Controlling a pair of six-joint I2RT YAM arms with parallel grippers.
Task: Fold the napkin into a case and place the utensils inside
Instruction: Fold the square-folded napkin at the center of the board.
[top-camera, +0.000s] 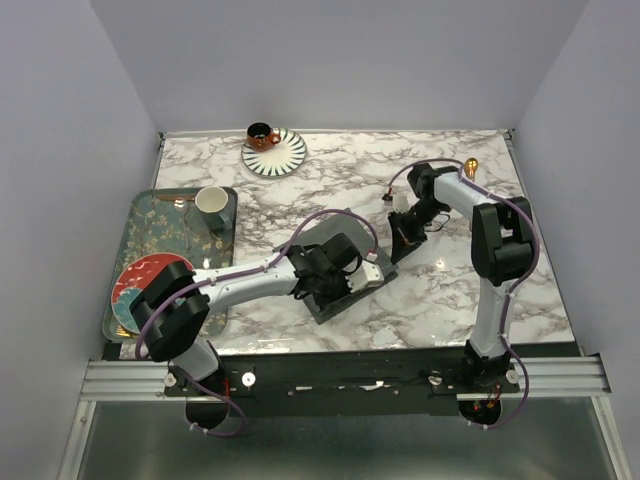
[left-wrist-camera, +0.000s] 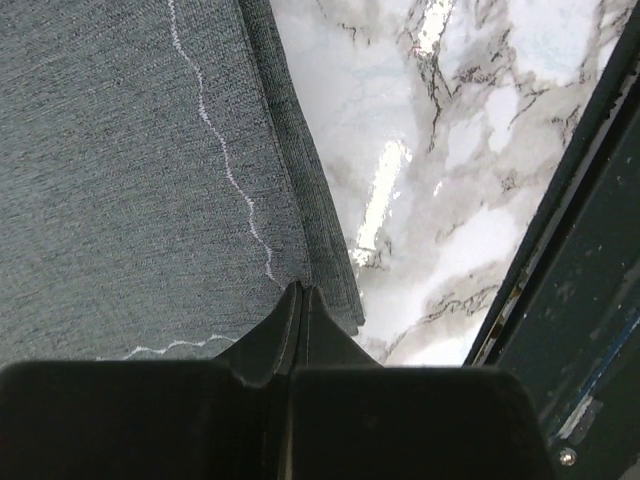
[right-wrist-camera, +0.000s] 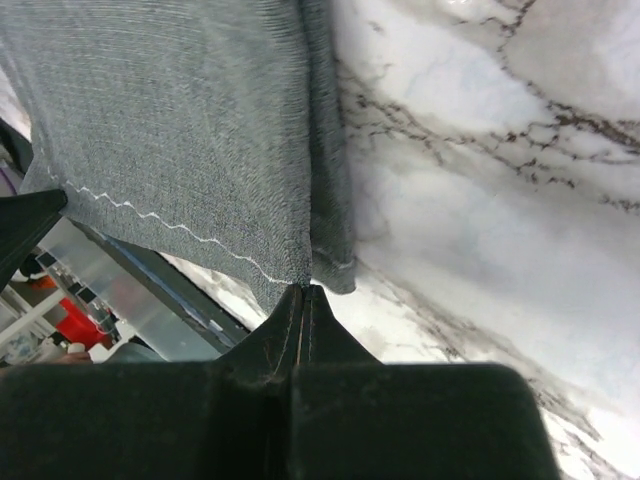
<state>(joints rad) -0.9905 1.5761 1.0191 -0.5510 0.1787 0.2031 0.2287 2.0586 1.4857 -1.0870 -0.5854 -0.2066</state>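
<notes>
Two arms of white links and bulky black joint housings: left arm (top-camera: 240, 282), right arm (top-camera: 488, 315). Thin purple cables (top-camera: 300, 238) looped along both. Left gripper (left-wrist-camera: 303, 290) matte black, with fingers (left-wrist-camera: 268, 345) tapering to narrow tips.

Pale lilac walls (top-camera: 350, 60) box in the white marble table (top-camera: 420, 300) on three sides, light glaring off its top.

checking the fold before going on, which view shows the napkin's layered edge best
Left wrist: the napkin is close up, its stacked layers sharp against the marble table. Right wrist shows the edge too, softer. Top external shows only a small dark patch, partly under the left arm.
</notes>
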